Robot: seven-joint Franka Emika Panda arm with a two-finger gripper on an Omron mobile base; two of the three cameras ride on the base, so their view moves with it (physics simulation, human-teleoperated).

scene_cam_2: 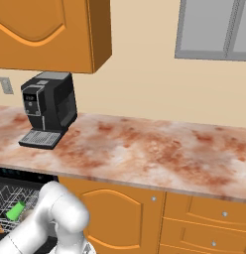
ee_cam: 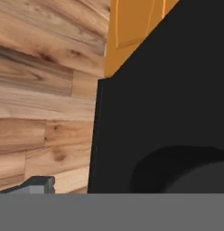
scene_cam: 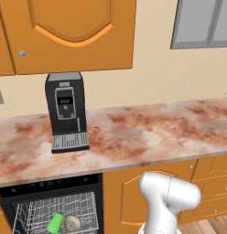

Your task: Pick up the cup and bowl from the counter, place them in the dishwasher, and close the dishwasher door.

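Observation:
The dishwasher (scene_cam: pixel 51 185) stands open under the counter (scene_cam: pixel 147 132), its grey wire rack (scene_cam: pixel 83 205) showing. In the rack the green cup (scene_cam: pixel 55 222) lies tilted, with the beige bowl (scene_cam: pixel 72 223) right beside it. From the right base view the cup (scene_cam_2: pixel 16 210) shows just left of my arm's elbow. My gripper (ee_cam: pixel 112 187) is low, close against the black dishwasher door (ee_cam: pixel 168 90). One grey fingertip (ee_cam: pixel 41 183) shows at the lower left of the hand view, standing wide, with nothing between the fingers.
A black coffee machine (scene_cam: pixel 66 112) sits on the counter's left part. Orange cabinet doors and drawers (scene_cam_2: pixel 209 218) run to the right of the dishwasher. Wooden floor (ee_cam: pixel 41 90) lies beside the door panel. Upper cabinets (scene_cam: pixel 74 32) hang above the counter.

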